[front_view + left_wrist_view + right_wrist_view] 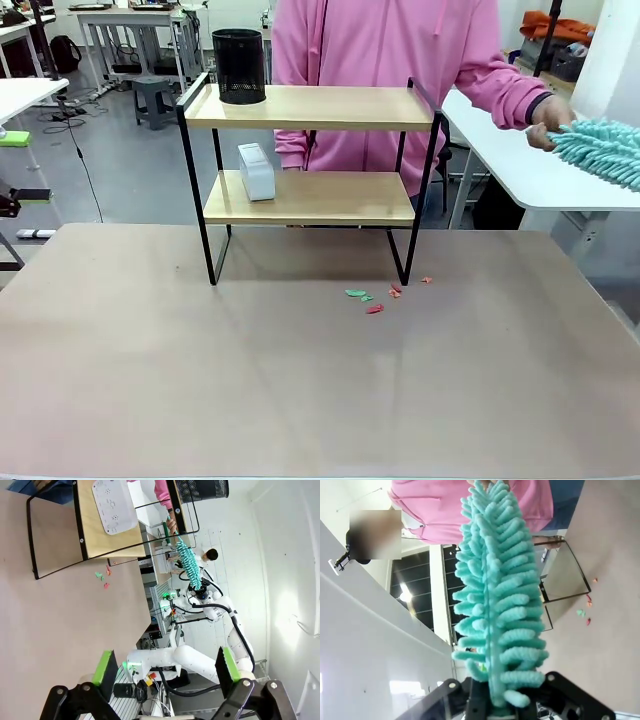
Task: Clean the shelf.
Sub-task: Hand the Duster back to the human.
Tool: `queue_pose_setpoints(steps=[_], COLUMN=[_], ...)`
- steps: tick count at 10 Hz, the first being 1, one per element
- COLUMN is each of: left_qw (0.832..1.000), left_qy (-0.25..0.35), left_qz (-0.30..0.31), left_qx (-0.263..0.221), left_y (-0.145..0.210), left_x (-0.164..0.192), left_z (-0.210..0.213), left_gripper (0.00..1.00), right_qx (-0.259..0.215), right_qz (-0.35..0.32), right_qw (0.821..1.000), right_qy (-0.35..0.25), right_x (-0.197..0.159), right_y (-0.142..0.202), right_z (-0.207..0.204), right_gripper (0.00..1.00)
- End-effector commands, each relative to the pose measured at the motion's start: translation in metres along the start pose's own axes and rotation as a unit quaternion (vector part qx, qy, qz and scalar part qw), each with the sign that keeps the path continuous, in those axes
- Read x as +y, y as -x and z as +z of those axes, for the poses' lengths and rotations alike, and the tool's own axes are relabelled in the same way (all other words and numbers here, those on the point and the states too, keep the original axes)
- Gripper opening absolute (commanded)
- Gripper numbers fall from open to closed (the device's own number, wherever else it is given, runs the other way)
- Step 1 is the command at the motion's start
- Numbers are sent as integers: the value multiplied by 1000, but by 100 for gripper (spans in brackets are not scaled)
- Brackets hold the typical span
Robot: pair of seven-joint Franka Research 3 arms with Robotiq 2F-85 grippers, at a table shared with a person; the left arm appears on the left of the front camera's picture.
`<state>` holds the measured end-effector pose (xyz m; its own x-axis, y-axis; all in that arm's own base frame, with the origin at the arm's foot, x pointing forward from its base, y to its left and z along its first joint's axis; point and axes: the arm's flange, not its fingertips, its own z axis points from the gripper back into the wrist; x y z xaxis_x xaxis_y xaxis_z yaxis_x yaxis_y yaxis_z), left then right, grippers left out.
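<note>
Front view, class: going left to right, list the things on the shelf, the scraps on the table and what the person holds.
Black mesh bin → white box → coloured scraps → person's hand → teal duster.

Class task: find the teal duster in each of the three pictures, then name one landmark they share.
Front view: teal duster at the right edge, a person's hand on it.
Left wrist view: upper centre.
Right wrist view: centre, rising from the right gripper.
Shared landmark: the shelf.
</note>
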<state>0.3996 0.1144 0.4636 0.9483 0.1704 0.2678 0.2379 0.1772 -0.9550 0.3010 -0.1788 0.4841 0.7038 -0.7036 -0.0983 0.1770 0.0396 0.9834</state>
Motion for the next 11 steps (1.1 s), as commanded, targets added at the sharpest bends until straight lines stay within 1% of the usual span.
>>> queue_pose_setpoints(steps=[1, 4, 5, 6, 7, 8, 10, 11], left_qw=[1000, 1000, 1000, 1000, 1000, 1000, 1000, 1000], left_qy=[4, 4, 4, 4, 4, 4, 4, 4], left_qz=[-9, -9, -9, -9, -9, -9, -9, -9], left_qx=[5, 5, 5, 5, 5, 5, 5, 5], left_y=[0, 0, 0, 0, 0, 0, 0, 0], left_x=[-1, -1, -1, -1, -1, -1, -1, -1], left_z=[3, 3, 3, 3, 3, 3, 3, 3], left_gripper=[100, 100, 100, 100, 100, 100, 100, 100], right_qx=[4, 4, 1, 1, 1, 3, 11, 19], right_qz=[11, 11, 0, -2, -2, -4, 0, 2], right_qw=[1000, 1000, 1000, 1000, 1000, 1000, 1000, 1000], right_qy=[-2, -2, 0, -3, 0, -2, 1, 6], right_x=[-1, -1, 0, 0, -1, -1, -1, -1], right_y=[1, 1, 0, 0, 0, 0, 2, 4], right_z=[1, 1, -1, -1, -1, -1, -3, -8], right_gripper=[0, 0, 23, 70, 77, 100, 100, 93])
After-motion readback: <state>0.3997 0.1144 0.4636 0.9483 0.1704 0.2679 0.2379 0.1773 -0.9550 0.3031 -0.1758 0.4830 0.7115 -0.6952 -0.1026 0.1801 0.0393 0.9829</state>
